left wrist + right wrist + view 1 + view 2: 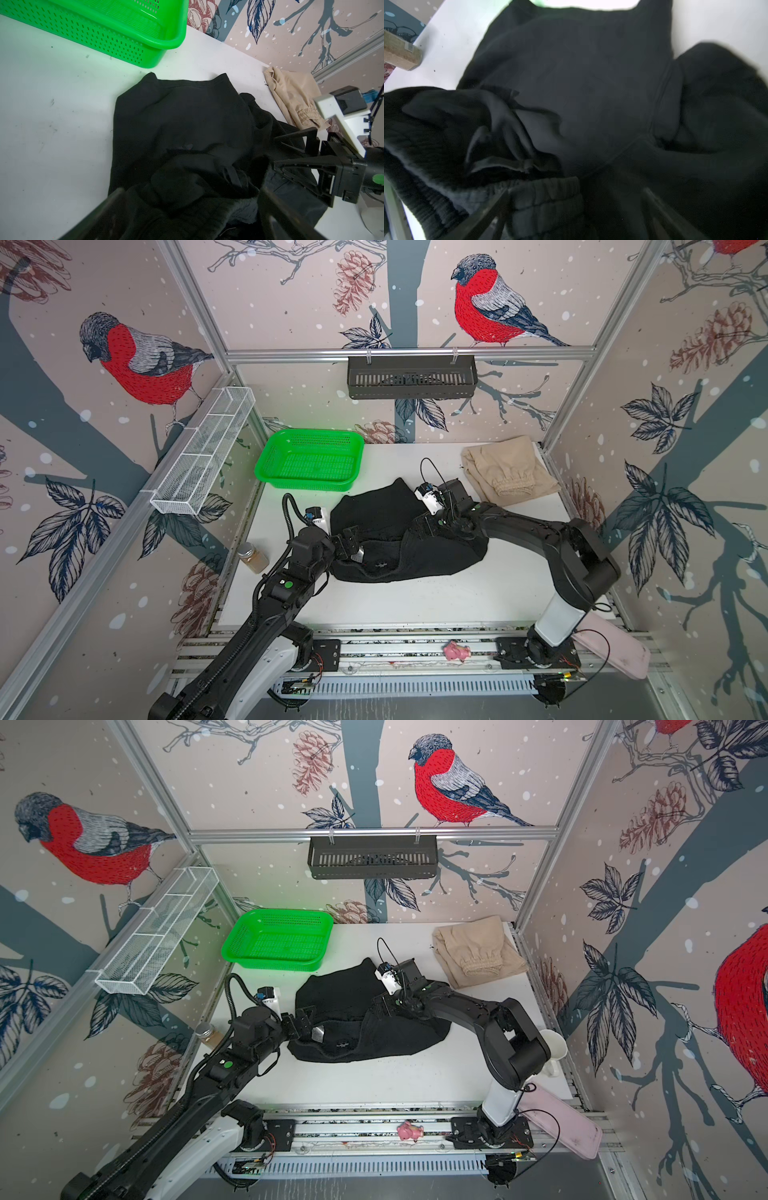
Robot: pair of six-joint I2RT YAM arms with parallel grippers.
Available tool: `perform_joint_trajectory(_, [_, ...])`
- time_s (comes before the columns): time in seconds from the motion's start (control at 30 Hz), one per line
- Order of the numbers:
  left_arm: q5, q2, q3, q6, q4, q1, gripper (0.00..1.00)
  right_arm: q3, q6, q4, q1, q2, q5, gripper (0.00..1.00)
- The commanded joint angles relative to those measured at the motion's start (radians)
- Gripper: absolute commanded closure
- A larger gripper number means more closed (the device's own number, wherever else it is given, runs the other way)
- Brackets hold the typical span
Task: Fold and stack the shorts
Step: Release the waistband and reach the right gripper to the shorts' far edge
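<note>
White tabletop [415,601], bird-print walls [291,315]

Bird-print walls [291,302], white tabletop [415,601], aluminium frame [407,353]

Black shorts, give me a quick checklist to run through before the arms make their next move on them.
1. Left gripper jaws open: ok.
2. Right gripper jaws open: ok.
3. Black shorts lying flat and ready to fold: not ok. They are bunched, and the waistband is rumpled beneath both grippers.
4. Cloth free of both grippers: ok, neither is holding it.
5. Beige shorts folded and set at the far right corner: ok.
6. The two pairs stacked: not ok, they lie apart.
</note>
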Motion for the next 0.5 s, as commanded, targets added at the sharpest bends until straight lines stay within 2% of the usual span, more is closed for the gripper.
perform_joint_trajectory(0.0, [-0.041,0.011,-0.015,-0.024,0.051,0.003,0.02,-0.014,-0.004,-0.057,0.023,-0.017,-0.167,0.04])
perform_joint_trajectory(0.1, [-0.052,0.049,-0.018,-0.016,0.070,0.014,0.02,-0.088,0.024,-0.082,0.080,-0.104,-0.215,0.08])
perform_joint_trajectory(0.27, [-0.025,0.110,-0.004,0.006,0.104,0.044,0.02,-0.222,0.108,-0.161,0.204,-0.243,-0.211,0.10])
perform_joint_trajectory(0.4, [0.025,0.122,-0.004,0.011,0.119,0.074,0.02,-0.259,0.130,-0.194,0.213,-0.302,-0.236,0.11])
perform_joint_trajectory(0.47, [0.038,0.119,-0.006,0.006,0.119,0.081,0.02,-0.222,0.116,-0.176,0.199,-0.331,-0.298,0.12])
